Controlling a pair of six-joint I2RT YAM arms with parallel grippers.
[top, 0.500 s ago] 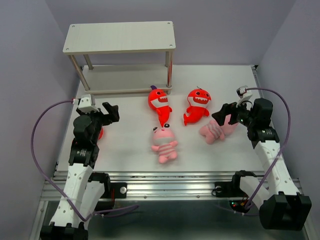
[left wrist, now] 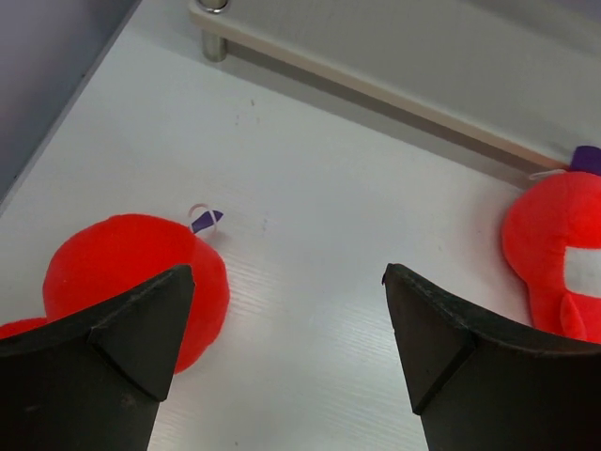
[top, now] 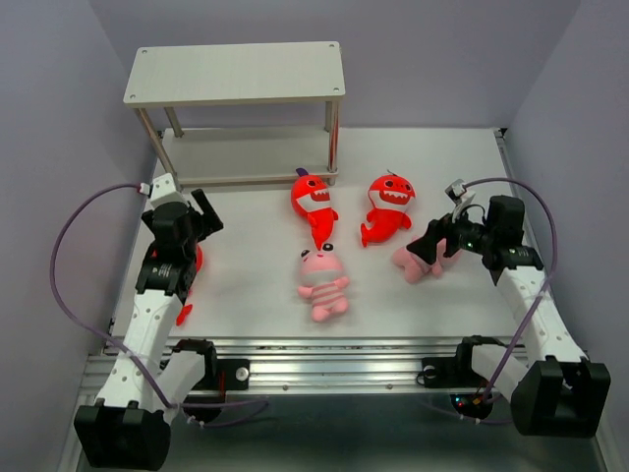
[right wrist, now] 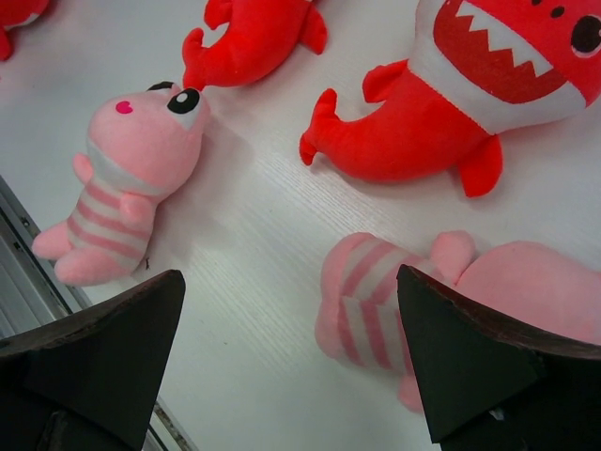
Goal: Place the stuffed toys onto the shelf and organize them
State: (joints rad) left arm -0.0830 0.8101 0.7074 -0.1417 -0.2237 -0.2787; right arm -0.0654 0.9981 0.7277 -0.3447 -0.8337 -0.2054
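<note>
Two grippers have both sunk closer to the table (top: 246, 295) in the last half second. Both stand with fingers spread wide, holding nothing.

The right gripper (right wrist: 291, 274) has eased toward 7 o'clock in the overhead view, down over the pink striped creature (right wrist: 376, 301). That toy now lies beneath its fingers, nearer the finger at 3 o'clock in the wrist view. We judge it is lining up for a grasp, though no contact shows yet.

The left gripper (left wrist: 286, 272) has shifted slightly toward 9 o'clock overhead and tipped down. A red shark (left wrist: 131, 268) lies half hidden behind its finger at 9 o'clock, not between the fingers. We think a shift that way is needed before closing.

Farther out, a second pink creature (top: 322, 285) lies mid-table, at 9 o'clock from the right gripper. Two more red sharks (top: 314, 202) lie side by side at 12 o'clock from that creature.

The shelf (top: 236, 74) stands at the far edge, about 12 o'clock from the left gripper, with both boards bare. All five toys are on the table, none placed yet.
</note>
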